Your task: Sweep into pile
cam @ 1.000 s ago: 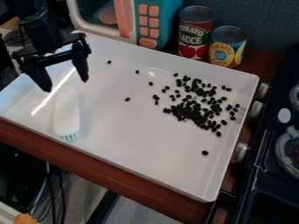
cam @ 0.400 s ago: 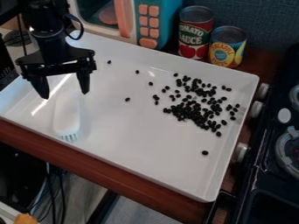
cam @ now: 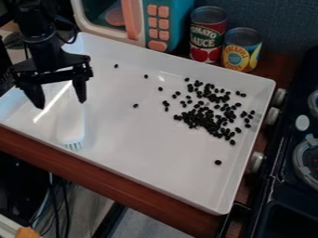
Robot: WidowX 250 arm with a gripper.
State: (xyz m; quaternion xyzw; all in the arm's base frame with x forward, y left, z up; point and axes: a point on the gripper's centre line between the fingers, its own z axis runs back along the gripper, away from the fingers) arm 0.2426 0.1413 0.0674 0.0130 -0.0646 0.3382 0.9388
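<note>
Black beans [cam: 208, 118] lie loosely clustered at right in the white tray [cam: 136, 144], strays around them; the white brush [cam: 71, 128] lies at left; the gripper [cam: 61, 103] hangs by its far end, fingers wide apart.

In camera view, tray [cam: 142, 148] sits on the counter [cam: 124, 189], microwave [cam: 170, 23] and two cans [cam: 207, 35] behind it, cans right of microwave, stove [cam: 282, 169] along the right side. In the tray: brush [cam: 71, 125] at left, bristle end toward the front rim; beans [cam: 208, 118] mostly clustered right, some strays left of the cluster, one in front of it. My claw [cam: 61, 104] is at the left, near the brush's rear end.
</note>
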